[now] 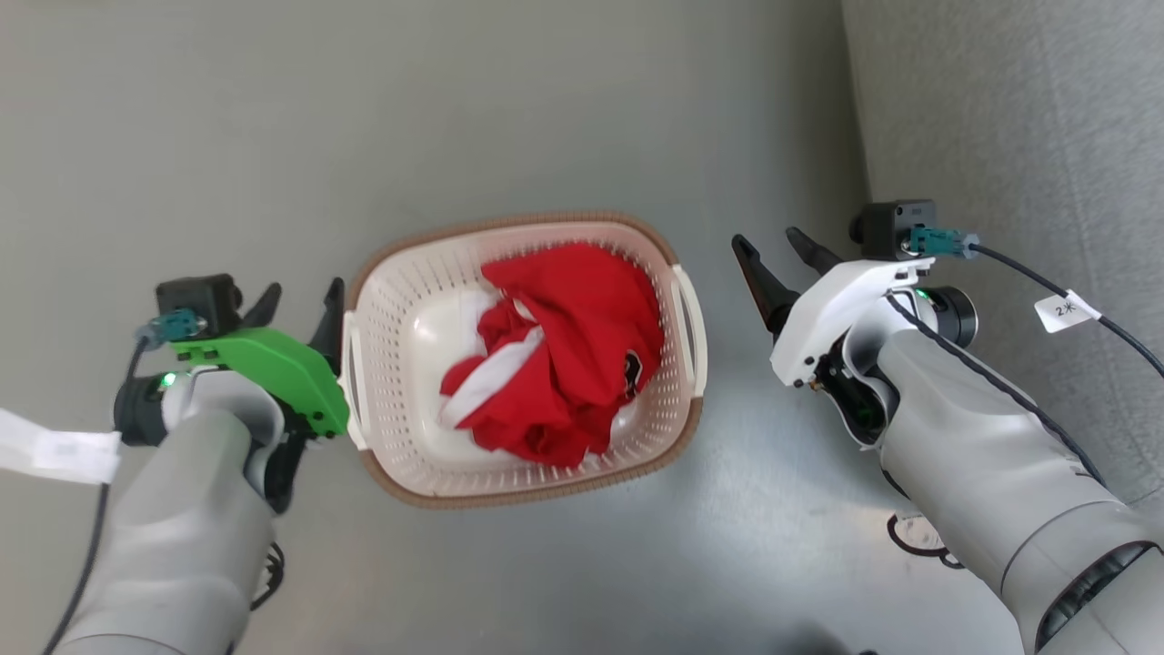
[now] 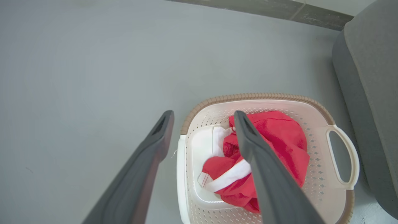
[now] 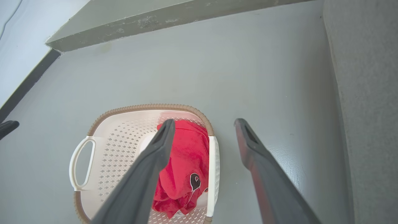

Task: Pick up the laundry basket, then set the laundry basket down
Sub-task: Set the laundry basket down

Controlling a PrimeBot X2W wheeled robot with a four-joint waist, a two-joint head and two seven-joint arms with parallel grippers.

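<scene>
Laundry basket (image 1: 389, 305) sits on the floor (image 1: 546, 109), holding a red garment (image 1: 582, 318). Left gripper (image 1: 303, 298) is just beside its left handle and right gripper (image 1: 766, 241) is clear of its right handle. Both jaws are spread and empty.

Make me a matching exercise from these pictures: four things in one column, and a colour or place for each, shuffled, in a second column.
Column one:
1. laundry basket
2. red garment
3. left end effector
4. right end effector

Column two:
A. green housing behind its fingers
B. lies inside the basket
C. white housing behind its fingers
D. brown rim, perforated walls

Pairs: 1-D, 2-B, 3-A, 4-C.
</scene>
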